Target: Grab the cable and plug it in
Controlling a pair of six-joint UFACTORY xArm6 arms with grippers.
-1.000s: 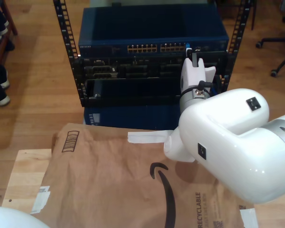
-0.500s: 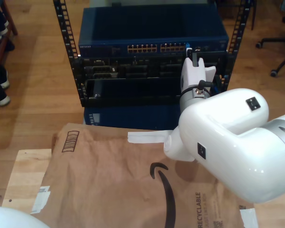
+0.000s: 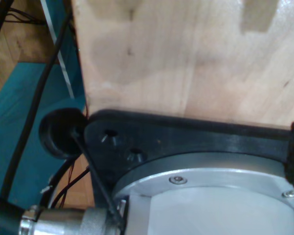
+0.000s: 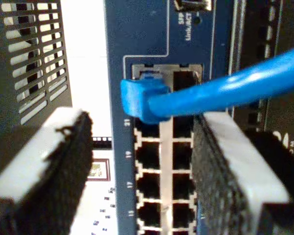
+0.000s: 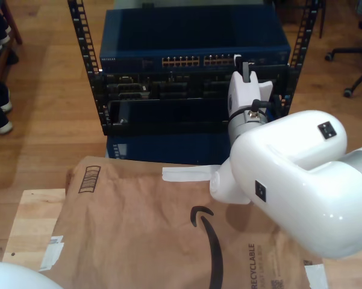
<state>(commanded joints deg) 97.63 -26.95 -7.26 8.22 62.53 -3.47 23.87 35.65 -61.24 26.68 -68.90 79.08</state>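
cable (image 4: 205, 95) plugged into switch (image 4: 156, 44) (blue)

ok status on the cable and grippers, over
My second gripper open at the switch. Blue cable plug seated in a port. First gripper's open. Nothing obstructing.

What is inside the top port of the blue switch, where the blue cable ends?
The cable ends in a blue boot seated in the switch port. The plug itself is covered by that boot.

soft even indoor light, glare behind the rack in the second wrist view, blurry close-up fingers (image 4: 54, 166)
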